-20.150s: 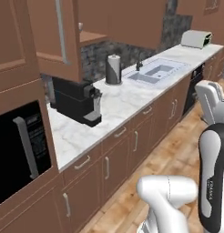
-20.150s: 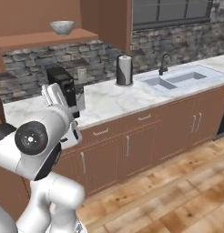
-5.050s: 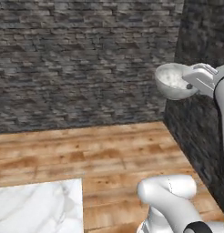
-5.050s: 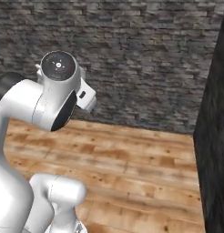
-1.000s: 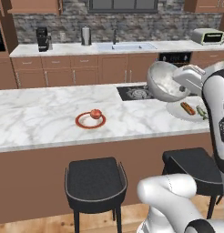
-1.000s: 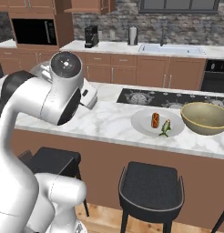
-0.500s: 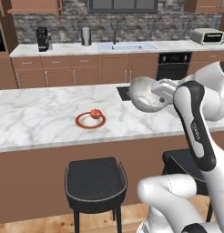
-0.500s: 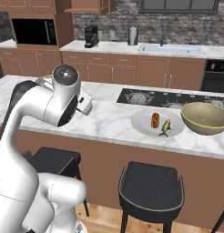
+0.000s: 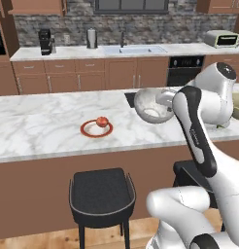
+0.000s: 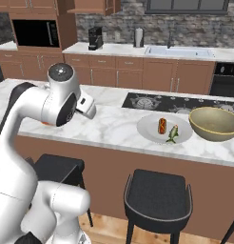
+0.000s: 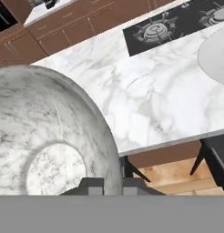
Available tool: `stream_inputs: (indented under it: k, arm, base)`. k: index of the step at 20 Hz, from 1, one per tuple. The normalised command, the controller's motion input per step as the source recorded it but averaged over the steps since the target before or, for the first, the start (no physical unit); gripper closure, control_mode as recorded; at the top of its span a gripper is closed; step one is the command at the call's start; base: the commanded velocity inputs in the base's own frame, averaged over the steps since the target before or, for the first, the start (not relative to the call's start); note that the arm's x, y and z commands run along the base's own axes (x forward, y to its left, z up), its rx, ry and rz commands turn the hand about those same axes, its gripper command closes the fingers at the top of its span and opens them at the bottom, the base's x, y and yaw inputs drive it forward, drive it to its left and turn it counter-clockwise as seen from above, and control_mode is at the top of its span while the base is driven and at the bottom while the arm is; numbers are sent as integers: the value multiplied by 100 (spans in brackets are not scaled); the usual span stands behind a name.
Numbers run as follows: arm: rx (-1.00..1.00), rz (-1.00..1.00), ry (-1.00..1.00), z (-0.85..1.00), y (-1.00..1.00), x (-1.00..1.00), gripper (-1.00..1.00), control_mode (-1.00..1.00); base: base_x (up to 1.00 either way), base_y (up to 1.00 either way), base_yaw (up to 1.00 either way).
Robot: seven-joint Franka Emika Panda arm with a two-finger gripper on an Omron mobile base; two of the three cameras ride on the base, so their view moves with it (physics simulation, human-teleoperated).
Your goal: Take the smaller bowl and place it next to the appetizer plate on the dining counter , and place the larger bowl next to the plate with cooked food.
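Above the dining counter (image 9: 39, 131), the smaller bowl (image 9: 153, 105) pinched by the hand (image 11: 113, 183), right of the appetizer plate (image 9: 96, 128).

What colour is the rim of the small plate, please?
Red-orange, clearest in the left base view: the plate.

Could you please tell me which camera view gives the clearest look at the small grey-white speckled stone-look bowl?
The left base view: the small grey-white speckled stone-look bowl shows whole there, held tilted above the long white marble counter, right of the small red-rimmed plate. The hand view shows only part of it, very close. In the right base view the arm hides it.
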Motion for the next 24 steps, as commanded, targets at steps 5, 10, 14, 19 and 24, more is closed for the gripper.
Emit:
stream_inputs:
  k: [5,10,14,19,24]
  arm:
    - [-3,0,13,-36,0,32,100,-100]
    - [0,0,2,-40,8,37,100,-100]
    - [0,0,0,-47,20,24,100,-100]
    - [-1,0,0,-38,8,13,100,-100]
    - [0,0,0,-23,0,19,100,-100]
  base:
    - [0,0,0]
    - [0,0,0]
    - [0,0,0]
    - [0,0,0]
    - [0,0,0]
